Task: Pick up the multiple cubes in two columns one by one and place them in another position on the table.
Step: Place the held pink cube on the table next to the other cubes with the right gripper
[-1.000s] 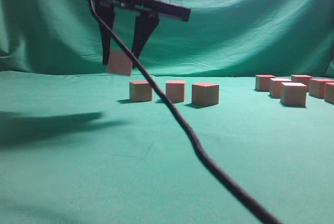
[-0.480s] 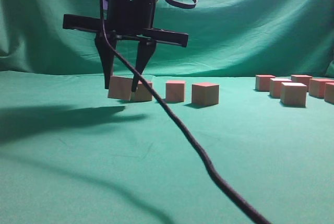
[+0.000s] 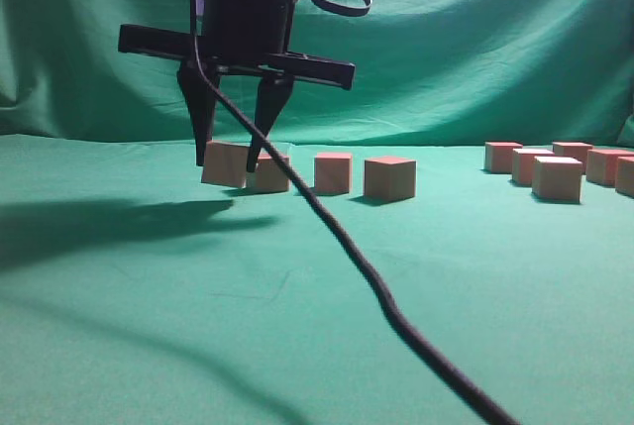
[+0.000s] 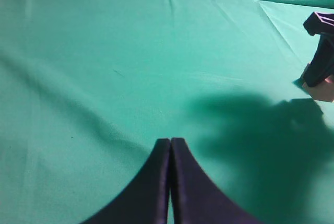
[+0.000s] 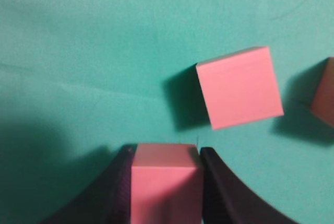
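Fingers: right fingers (image 3: 231, 138) pinching a cube (image 3: 225, 164); left fingers (image 4: 170, 153) pressing together.
Position: cube hanging just above counter (image 3: 149, 286), beside row's end cube (image 3: 272, 173).

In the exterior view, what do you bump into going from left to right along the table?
The cube in the right gripper → cube just behind it → next cube → bigger-looking cube → a bunch of cubes at the far right.

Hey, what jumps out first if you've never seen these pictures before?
The black right gripper, left of centre, clamps a pinkish cube low over the green table, beside three more cubes. A black cable slashes across the foreground, and another cluster of cubes sits far right.
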`<act>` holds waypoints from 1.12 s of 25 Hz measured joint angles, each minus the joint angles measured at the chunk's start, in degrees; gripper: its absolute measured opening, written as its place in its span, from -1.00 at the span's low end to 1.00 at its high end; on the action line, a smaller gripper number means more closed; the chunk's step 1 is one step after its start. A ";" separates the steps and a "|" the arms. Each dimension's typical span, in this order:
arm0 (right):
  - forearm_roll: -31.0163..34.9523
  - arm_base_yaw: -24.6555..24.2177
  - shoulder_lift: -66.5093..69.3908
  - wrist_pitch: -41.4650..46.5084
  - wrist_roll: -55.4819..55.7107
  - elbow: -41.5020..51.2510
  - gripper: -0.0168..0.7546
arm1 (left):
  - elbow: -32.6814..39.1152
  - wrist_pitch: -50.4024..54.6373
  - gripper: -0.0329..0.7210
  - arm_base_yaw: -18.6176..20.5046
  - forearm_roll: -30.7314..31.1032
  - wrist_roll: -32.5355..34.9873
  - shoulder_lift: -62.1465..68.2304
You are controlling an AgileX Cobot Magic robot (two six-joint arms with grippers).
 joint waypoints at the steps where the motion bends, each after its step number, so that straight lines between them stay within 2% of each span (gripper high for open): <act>1: -0.10 0.00 0.00 0.00 0.24 0.00 -0.25 | 0.00 0.00 -0.91 0.00 0.00 0.00 0.00; 21: -1.06 0.00 1.47 1.32 0.48 -0.28 -0.25 | 0.00 0.00 -0.91 0.00 0.00 0.00 0.00; 24: -0.62 0.00 1.61 1.32 -2.11 -0.28 -0.25 | 0.00 0.00 -0.91 0.00 0.00 0.00 0.00; 25: 0.04 0.00 1.73 1.32 -3.88 -0.28 -0.06 | 0.00 0.00 -0.91 0.00 0.00 0.00 0.00; 28: 2.96 0.00 1.83 1.32 -7.25 -0.28 0.28 | 0.00 0.00 -0.91 0.00 0.00 0.00 0.00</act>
